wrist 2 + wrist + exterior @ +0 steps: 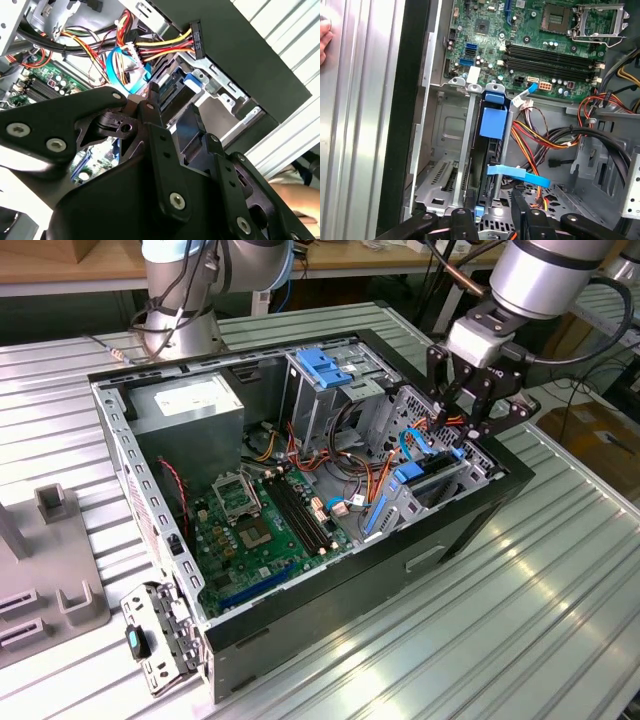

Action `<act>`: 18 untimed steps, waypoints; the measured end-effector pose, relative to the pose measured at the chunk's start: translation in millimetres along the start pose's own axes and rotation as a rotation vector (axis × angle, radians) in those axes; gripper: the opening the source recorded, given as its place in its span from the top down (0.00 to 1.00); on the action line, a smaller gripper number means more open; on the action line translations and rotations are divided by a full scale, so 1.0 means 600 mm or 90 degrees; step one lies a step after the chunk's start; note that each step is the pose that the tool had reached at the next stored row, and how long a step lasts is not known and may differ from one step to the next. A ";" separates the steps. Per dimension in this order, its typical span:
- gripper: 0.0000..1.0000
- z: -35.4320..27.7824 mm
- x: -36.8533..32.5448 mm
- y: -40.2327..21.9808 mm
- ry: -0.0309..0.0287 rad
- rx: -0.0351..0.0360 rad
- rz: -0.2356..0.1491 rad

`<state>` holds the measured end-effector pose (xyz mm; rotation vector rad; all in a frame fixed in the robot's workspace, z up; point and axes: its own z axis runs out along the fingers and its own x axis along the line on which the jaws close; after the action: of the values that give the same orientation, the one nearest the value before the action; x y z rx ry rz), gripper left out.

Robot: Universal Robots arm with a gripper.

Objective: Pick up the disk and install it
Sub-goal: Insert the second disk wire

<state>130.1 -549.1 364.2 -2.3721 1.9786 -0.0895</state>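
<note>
Disk in a bright blue plastic carrier (492, 125) stands on edge in a slot of the grey metal drive cage (445, 150), at the end of the open black computer case (470, 530) nearest the tabletop's edge on the exterior view's right. The black end effector (470, 425) hangs just above it, fingers apart on either side of the carrier's upper edge; whether they touch it cannot be told. Cage walls hem the slot closely. Red, yellow and black cables (545, 140) crowd the open bay beside it. The green motherboard (260, 530) lies flat on the case floor. The ribbed metal tabletop (520, 620) carries the case, and a person's hand (324, 35) rests on it well away from the case wall.
</note>
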 end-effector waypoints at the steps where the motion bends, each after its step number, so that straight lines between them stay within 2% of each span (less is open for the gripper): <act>1: 0.58 0.000 0.000 -0.001 -0.0012 0.0002 -0.004; 6: 0.58 0.001 0.001 -0.008 -0.0067 0.0012 -0.025; 7: 0.58 0.001 0.002 -0.011 -0.0089 0.0015 -0.034; 11: 0.58 0.001 0.003 -0.015 -0.0130 0.0021 -0.062; 15: 0.58 0.002 0.004 -0.022 -0.0155 0.0024 -0.083; 16: 0.58 0.000 0.004 -0.026 -0.0159 0.0025 -0.087; 17: 0.58 -0.007 0.004 -0.028 -0.0162 0.0025 -0.089; 18: 0.58 -0.008 0.005 -0.034 -0.0178 0.0028 -0.096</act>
<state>150.4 -548.6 370.7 -2.5020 1.7838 -0.0661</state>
